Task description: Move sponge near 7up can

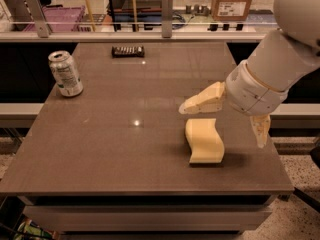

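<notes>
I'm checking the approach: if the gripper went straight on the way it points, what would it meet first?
Probably the sponge, lying just below the open gripper on the table; depth is uncertain.

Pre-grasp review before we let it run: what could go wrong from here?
1. The open pincer hangs above the sponge, with one finger out beyond its right side. A skewed descent could shove the sponge toward the table's near right edge.
2. The 7up can stands upright at the far left. A carry that overshoots may topple it.
</notes>
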`<state>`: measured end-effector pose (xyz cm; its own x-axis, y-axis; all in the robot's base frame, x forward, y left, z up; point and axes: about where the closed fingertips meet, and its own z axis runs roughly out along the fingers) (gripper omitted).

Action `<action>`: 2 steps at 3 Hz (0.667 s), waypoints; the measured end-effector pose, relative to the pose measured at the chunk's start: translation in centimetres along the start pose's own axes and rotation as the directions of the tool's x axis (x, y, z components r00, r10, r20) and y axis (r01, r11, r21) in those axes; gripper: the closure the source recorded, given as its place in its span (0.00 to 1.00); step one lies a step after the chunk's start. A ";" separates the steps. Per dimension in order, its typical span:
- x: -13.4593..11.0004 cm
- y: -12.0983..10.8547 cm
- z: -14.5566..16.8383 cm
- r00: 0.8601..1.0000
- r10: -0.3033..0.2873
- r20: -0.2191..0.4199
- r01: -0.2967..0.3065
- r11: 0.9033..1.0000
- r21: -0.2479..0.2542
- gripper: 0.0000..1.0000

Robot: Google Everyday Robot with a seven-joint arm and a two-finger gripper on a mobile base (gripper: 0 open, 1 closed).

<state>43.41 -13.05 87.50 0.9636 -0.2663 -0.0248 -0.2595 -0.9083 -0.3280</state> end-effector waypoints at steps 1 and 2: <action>-0.4 -0.5 2.2 0.995 -0.092 0.025 0.093 0.995 -0.020 0.00; -0.3 -0.9 3.4 0.987 -0.155 0.044 0.157 0.987 -0.038 0.00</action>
<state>43.62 -11.06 84.58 0.9941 -0.1075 -0.0149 -0.1072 -0.9504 -0.2920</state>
